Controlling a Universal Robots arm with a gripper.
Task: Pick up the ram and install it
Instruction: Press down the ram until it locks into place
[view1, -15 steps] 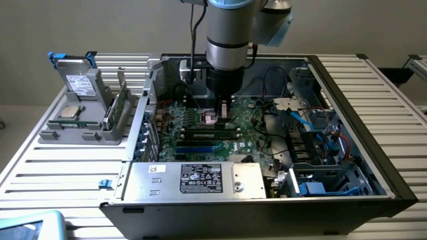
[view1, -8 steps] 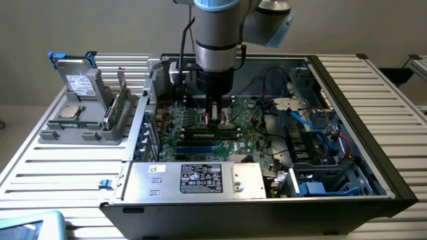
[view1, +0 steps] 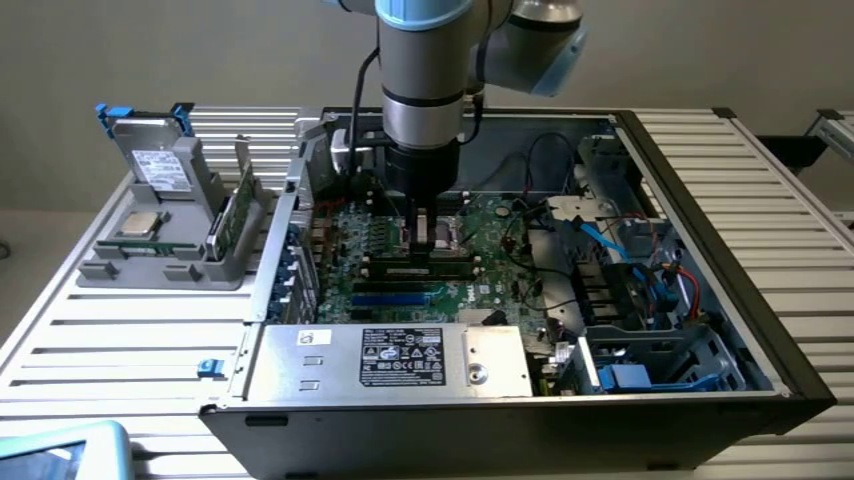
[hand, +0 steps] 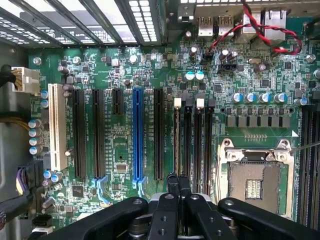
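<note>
The gripper (view1: 424, 243), fully closed, presses down on the ram (view1: 424, 266) lying directly below its fingertips in the motherboard (hand: 150, 75) slot, apparently to seat it, not carry it.

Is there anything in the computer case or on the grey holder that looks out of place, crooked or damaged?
Nothing looks damaged or spilled. One point stands out: the processor socket on the motherboard is bare, while a square silver chip lies on the grey holder outside the case. The gripper is shut, low over the memory slots.
</note>
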